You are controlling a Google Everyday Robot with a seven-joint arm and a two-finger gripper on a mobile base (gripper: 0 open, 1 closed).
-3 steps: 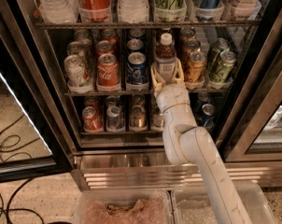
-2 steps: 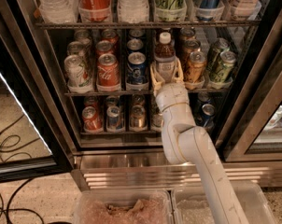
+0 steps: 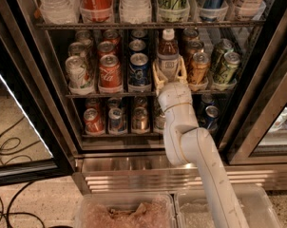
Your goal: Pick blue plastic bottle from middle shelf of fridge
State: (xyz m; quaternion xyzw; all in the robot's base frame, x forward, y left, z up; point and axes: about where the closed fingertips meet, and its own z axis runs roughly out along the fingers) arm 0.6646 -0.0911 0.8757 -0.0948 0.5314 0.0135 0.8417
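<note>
**Present state.** We find the gripper point(image 3: 169, 76) at the front of the middle shelf point(image 3: 110, 95) of the fridge point(image 3: 134, 172). Its fingers point(image 3: 156, 76) are closed, one on each side of the lower body of the blue plastic bottle point(image 3: 168, 51). The bottle stands upright on that shelf, between a blue Pepsi can point(image 3: 139, 68) and an orange can point(image 3: 199, 66), both just beside it. We judge the grasp closed; the fingers are in contact with the bottle.

**Hazards.**
- If the fingers have closed off-centre, we expect the bottle to tilt into either neighbouring can and knock it over.
- The white cap point(image 3: 168, 33) sits near the upper shelf rail point(image 3: 148, 25). Too much lift before withdrawal would drive the cap against it.
- Too little lift could catch the bottle's foot on the middle shelf's front rail, and a grip this low on a tall bottle may then let it tip.
- The label looks smooth, so a light grip may slip.

**Not visible.**
- The gripper and the arm point(image 3: 196, 151) cover the bottle's base and its seating on the shelf.
- The arm also hides part of the lower shelf.
- The arm's root is cut off at the bottom edge.
- We cannot make out what stands behind the bottle.
</note>
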